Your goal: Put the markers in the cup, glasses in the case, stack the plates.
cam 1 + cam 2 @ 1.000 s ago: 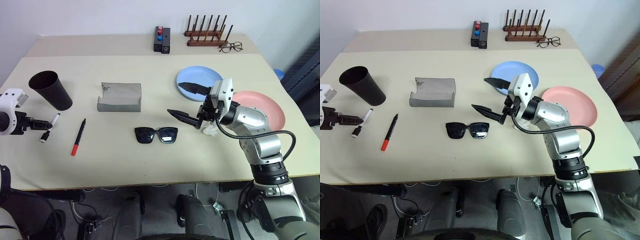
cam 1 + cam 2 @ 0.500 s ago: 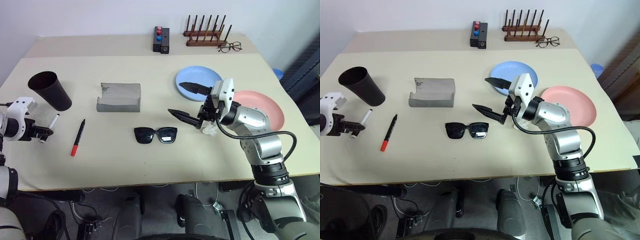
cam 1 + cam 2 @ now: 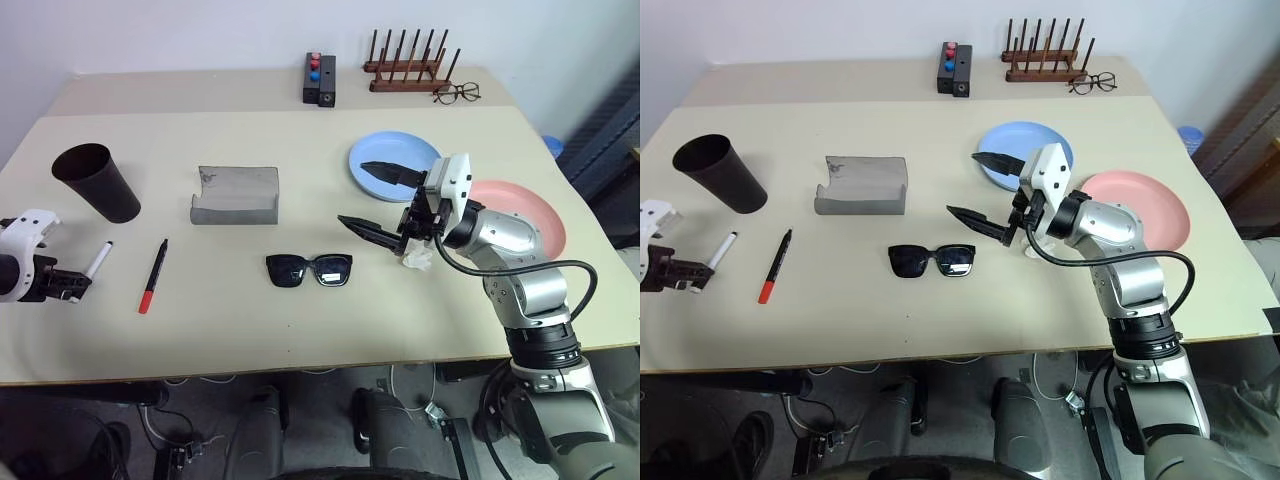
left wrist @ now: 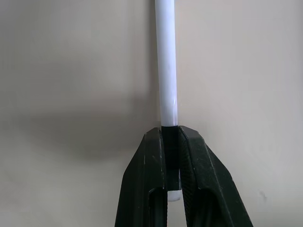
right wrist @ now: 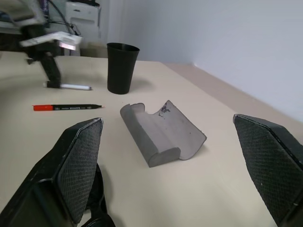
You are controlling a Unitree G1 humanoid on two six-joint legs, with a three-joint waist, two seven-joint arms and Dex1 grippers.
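My left gripper [image 3: 68, 285], low at the table's left edge and angled down, has its two black fingers pinched on the black end of a slim white marker [image 3: 98, 260]; the white barrel lies along the beige matte tabletop [image 3: 300, 330]. My right gripper [image 3: 385, 200] is raised over mid-table, roughly level and pointing left, its textured black fingers spread wide with nothing between them.

Count, working outward:
- Markers, two: the white one in my grip, and a slim black marker with a red end [image 3: 153, 275] lying free just beside it.
- Cup, one: tall tapered matte black cup [image 3: 97, 182], standing upright behind the markers.
- Case, one: flat grey felt-like case [image 3: 237, 194], lying folded open.
- Sunglasses, one pair: thick black frame, dark lenses [image 3: 310, 270], in front of the case.
- Plates, two, round and shallow: light blue plate [image 3: 385, 155] and salmon pink plate [image 3: 530, 215], side by side, unstacked.
- Crumpled white tissue [image 3: 417, 259], one, under my right wrist.
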